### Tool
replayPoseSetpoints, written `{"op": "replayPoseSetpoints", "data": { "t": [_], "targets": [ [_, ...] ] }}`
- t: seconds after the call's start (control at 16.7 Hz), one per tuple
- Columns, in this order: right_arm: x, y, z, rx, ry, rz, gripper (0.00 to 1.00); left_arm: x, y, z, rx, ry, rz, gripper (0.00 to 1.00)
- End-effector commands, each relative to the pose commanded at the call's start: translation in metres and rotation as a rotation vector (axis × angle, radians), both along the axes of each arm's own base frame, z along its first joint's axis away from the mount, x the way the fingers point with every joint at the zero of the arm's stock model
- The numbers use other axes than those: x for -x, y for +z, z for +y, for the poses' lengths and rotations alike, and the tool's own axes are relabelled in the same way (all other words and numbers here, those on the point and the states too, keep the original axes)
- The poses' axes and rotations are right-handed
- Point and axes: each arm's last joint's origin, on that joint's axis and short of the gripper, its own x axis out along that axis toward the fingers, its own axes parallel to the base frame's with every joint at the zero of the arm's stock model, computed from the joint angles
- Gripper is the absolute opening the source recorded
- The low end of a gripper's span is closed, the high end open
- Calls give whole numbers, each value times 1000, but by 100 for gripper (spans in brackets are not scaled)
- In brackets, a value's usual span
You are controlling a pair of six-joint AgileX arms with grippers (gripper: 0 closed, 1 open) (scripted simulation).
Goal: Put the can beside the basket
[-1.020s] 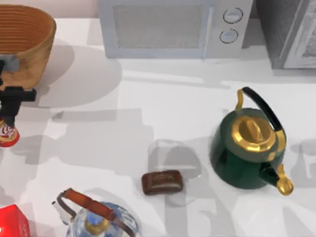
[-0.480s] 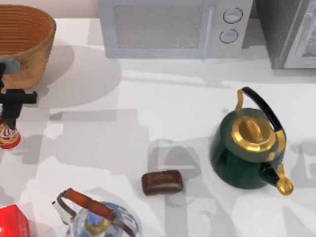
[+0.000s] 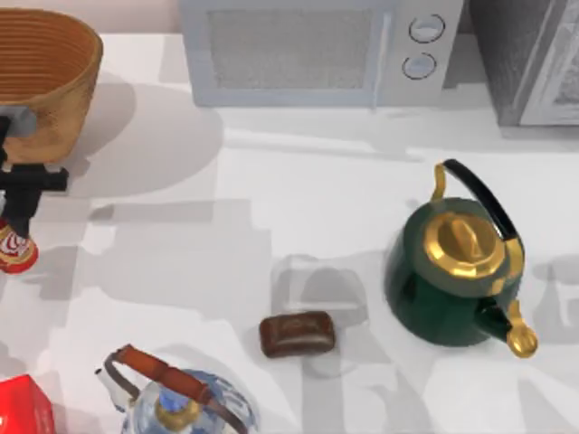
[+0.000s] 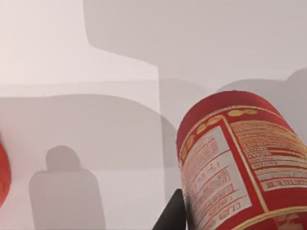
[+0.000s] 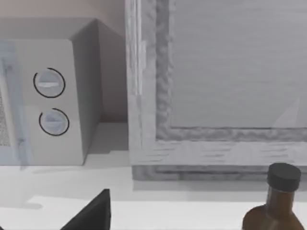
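Observation:
The red can [image 3: 13, 251] stands at the table's far left edge, just in front of the big woven basket [image 3: 41, 77] at the back left corner. My left gripper [image 3: 16, 226] comes down on the can from above and is shut on it. In the left wrist view the can [image 4: 240, 163] looms close, label side showing, with one black finger [image 4: 171, 215] pressed against its side. A dark finger [image 5: 91, 213] of my right gripper shows low in the right wrist view, facing the microwave and a grey cabinet.
A microwave [image 3: 308, 50] and a grey cabinet [image 3: 534, 59] line the back. A green kettle [image 3: 457, 271] sits right of centre, a brown block [image 3: 298, 333] in the middle front, a glass kettle [image 3: 176, 407] and a red box [image 3: 23, 407] at front left. A brown bottle [image 5: 271, 206] stands near my right arm.
My left gripper and the can shifted slightly toward the front and right a second ago, then stayed nearly still. Nothing else moved.

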Motion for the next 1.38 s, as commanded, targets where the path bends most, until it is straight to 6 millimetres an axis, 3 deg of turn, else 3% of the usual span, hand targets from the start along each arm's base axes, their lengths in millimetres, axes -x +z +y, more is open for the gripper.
{"op": "replayPoseSetpoints", "data": {
  "t": [0.48, 1.08, 1.38],
  "targets": [
    [0, 0, 0, 0, 0, 0, 100, 0, 0, 0, 0, 0, 0, 98],
    [0, 0, 0, 0, 0, 0, 100, 0, 0, 0, 0, -1, 2, 100],
    [0, 0, 0, 0, 0, 0, 100, 9, 13, 1, 10, -4, 54, 100]
  ]
}}
